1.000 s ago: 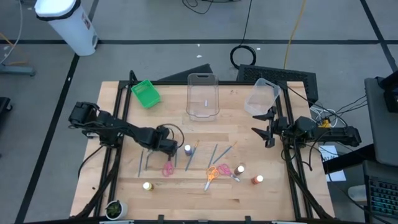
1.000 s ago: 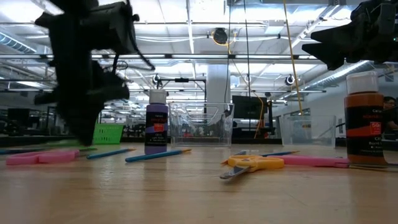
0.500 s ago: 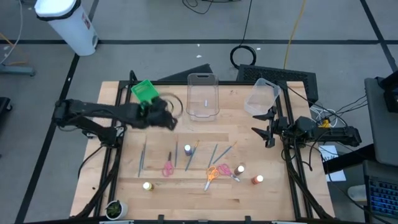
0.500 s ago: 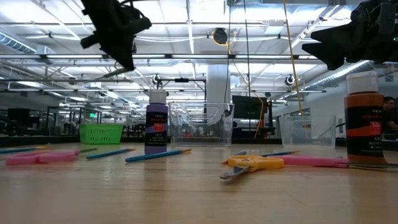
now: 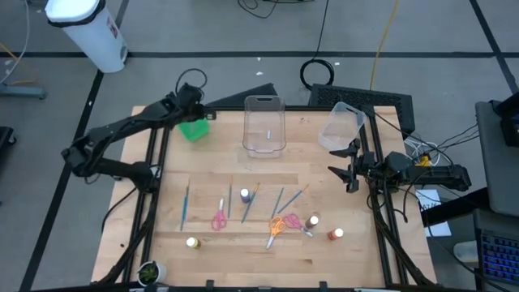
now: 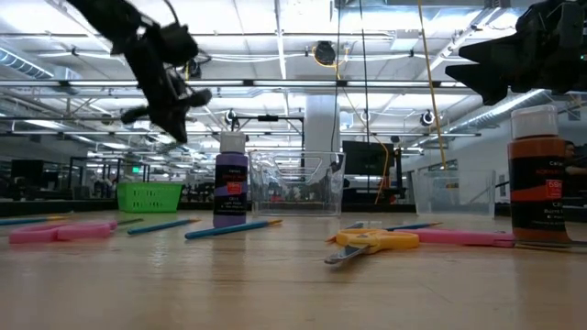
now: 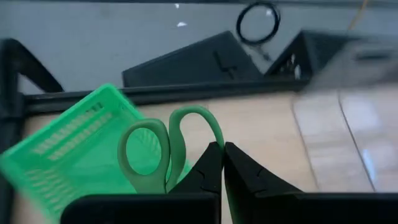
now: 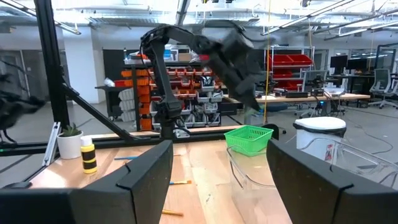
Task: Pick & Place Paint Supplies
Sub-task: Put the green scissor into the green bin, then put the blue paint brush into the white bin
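My left tool [image 7: 221,163] pinched the green-handled scissors [image 7: 163,153] above the green mesh bin [image 5: 193,130] at eleven o'clock — next, release. My right tool [image 5: 347,167] waited, spread, at three o'clock.

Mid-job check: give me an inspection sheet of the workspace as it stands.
Surface: wooden table.
Job's things: green-handled scissors in left end effector above green bin; brushes, pink scissors, orange scissors, purple bottle and other bottles on the table.
Clutter: two clear tubs.
Grippers: right end effector open, waiting at the right edge.
Cables: coil on the floor.
Surroundings: white canister.
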